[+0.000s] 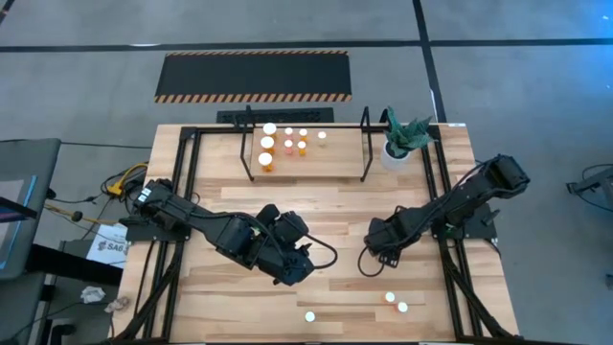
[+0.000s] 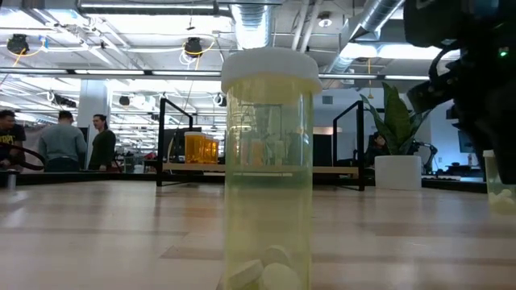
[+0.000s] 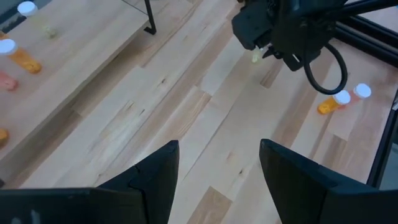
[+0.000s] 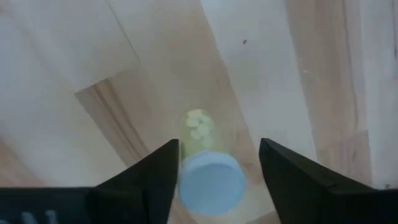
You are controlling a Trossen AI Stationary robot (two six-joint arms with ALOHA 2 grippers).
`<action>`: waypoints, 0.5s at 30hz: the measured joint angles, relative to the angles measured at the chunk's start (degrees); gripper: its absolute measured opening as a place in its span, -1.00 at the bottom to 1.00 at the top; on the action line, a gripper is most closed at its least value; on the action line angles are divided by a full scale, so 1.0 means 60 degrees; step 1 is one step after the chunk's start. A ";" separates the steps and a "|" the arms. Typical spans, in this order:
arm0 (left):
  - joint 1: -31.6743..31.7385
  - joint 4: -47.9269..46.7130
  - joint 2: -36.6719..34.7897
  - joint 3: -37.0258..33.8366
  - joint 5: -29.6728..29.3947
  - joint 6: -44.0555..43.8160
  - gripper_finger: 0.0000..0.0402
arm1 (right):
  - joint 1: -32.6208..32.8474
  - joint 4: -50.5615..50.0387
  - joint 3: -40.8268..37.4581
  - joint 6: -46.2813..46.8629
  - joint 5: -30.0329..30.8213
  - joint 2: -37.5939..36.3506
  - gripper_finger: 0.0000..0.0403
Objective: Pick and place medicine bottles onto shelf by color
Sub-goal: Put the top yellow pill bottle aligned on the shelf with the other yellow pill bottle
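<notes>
A pale yellow bottle [image 4: 208,171] with a white cap stands upright on the table between the fingers of my right gripper [image 4: 219,168], which is open and points down over it. It also shows at the right edge of the low view [image 2: 500,181]. I cannot tell whether its cap touches a finger. My left gripper [image 3: 219,168] is open and empty over bare table at centre [image 1: 292,264]. Several orange, reddish and pale bottles [image 1: 287,144] stand on the shelf [image 1: 247,144]. Another pale bottle [image 2: 266,169] stands near the front edge [image 1: 309,316].
Two small bottles [image 1: 397,303] stand at the front right; they show orange and reddish in the left wrist view [image 3: 342,99]. A white pot with a green plant [image 1: 402,139] stands right of the shelf. People stand in the room beyond the table [image 2: 72,141].
</notes>
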 joint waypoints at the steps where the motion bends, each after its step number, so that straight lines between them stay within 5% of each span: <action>1: 0.0000 0.0000 0.0000 0.0000 -0.0001 0.0005 0.04 | -0.0025 -0.0003 0.0000 -0.0005 0.0008 0.0007 0.20; 10: 0.0004 -0.0182 0.0000 0.0000 -0.0002 0.0028 0.04 | -0.0087 0.0114 0.0014 -0.0164 0.0006 0.0004 -0.42; 15: 0.0004 -0.0238 0.0004 0.0000 -0.0112 0.0058 0.04 | -0.0178 -0.0425 0.0570 -0.0639 -0.0291 0.0004 -0.44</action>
